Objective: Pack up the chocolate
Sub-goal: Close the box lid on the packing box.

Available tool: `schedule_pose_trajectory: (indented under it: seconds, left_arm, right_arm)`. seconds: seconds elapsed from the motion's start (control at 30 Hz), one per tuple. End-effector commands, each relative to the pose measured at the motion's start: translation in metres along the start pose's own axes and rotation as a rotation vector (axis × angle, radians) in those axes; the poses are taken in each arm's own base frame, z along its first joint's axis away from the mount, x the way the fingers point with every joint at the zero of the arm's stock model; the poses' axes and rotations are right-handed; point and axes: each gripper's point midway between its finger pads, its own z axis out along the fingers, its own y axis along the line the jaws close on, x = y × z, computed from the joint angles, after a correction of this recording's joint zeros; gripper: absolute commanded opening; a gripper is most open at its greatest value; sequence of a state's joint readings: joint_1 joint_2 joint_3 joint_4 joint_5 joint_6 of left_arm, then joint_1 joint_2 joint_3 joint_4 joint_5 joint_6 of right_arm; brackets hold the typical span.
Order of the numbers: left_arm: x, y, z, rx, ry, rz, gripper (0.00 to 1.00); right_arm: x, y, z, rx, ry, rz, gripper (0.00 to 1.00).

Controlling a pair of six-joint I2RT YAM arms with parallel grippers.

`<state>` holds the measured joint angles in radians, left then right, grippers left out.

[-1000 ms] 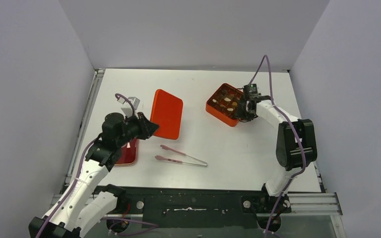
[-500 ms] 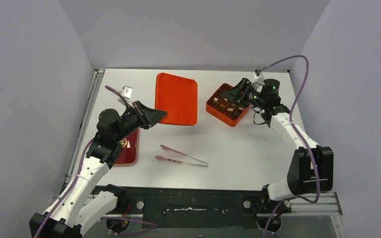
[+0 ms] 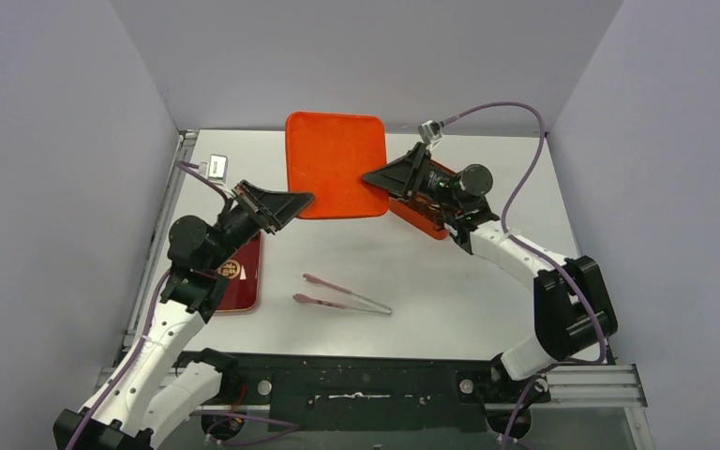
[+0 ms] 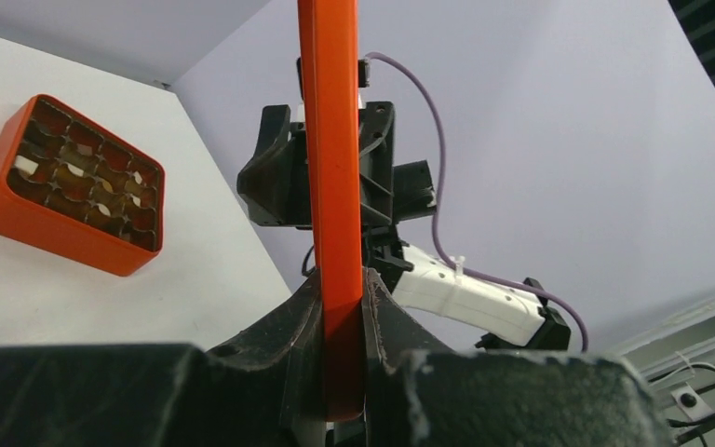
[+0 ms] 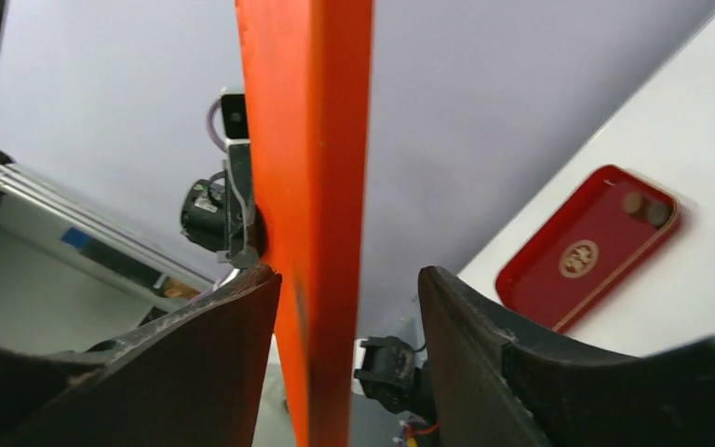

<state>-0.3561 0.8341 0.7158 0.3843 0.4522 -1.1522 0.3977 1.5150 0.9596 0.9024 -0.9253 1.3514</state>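
While the top camera hides most of the orange box [image 3: 422, 218] behind the right gripper [image 3: 380, 178], the left wrist camera shows it plainly: it sits on the white worktop [image 3: 450, 281], and the chocolate [image 4: 25, 166] lies in its small compartments as pale and dark pieces. The left gripper [image 3: 286, 202] is closed tight on a corner of the flat orange lid [image 3: 333, 159] and holds it up in the air, well apart from the box. From the right wrist I see the lid edge-on between the right gripper's fingers [image 5: 233, 335]; the jaws stand apart, the lid is close to one finger and there is a clear gap to the other. This view and the top one show the emblem on the red tray [image 5: 586, 251]. From above, pink tongs [image 3: 342, 293] lie near the worktop's middle, and the chocolate sits just behind the right gripper.
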Motion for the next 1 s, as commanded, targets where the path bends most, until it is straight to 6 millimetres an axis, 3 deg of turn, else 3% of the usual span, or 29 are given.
schedule_pose_trajectory:
  seconds: [0.0, 0.13, 0.3, 0.4, 0.47, 0.57, 0.73, 0.8, 0.97]
  left_arm:
    - [-0.011, -0.039, -0.002, 0.134, -0.038, 0.004, 0.00]
    - [-0.011, -0.033, -0.005, 0.107, -0.049, 0.015, 0.00]
    - [-0.006, -0.004, -0.011, -0.009, -0.058, 0.066, 0.36]
    - [-0.007, 0.015, -0.016, -0.089, -0.088, 0.067, 0.56]
    - [-0.007, 0.027, -0.019, -0.142, -0.097, 0.090, 0.64]
    - [-0.005, 0.044, -0.022, -0.219, -0.081, 0.134, 0.70]
    - [-0.001, 0.064, -0.014, -0.283, -0.007, 0.234, 0.80]
    - [0.001, 0.069, -0.008, -0.291, 0.027, 0.264, 0.96]
    - [0.002, 0.093, 0.005, -0.409, 0.142, 0.333, 0.97]
  right_arm:
    - [-0.017, 0.053, 0.003, -0.222, -0.053, -0.042, 0.49]
    - [-0.020, 0.053, 0.002, -0.234, -0.070, -0.026, 0.26]
    - [-0.033, 0.053, -0.004, -0.228, -0.135, 0.004, 0.08]
    - [-0.049, 0.042, -0.015, -0.194, -0.201, 0.020, 0.03]
    - [-0.059, 0.031, -0.024, -0.158, -0.239, 0.025, 0.02]
    - [-0.079, 0.010, -0.042, -0.072, -0.312, 0.031, 0.01]
    - [-0.102, -0.044, -0.072, 0.204, -0.412, 0.008, 0.01]
    - [-0.106, -0.064, -0.079, 0.302, -0.420, 0.001, 0.01]
    - [-0.117, -0.107, -0.095, 0.450, -0.460, 0.013, 0.01]
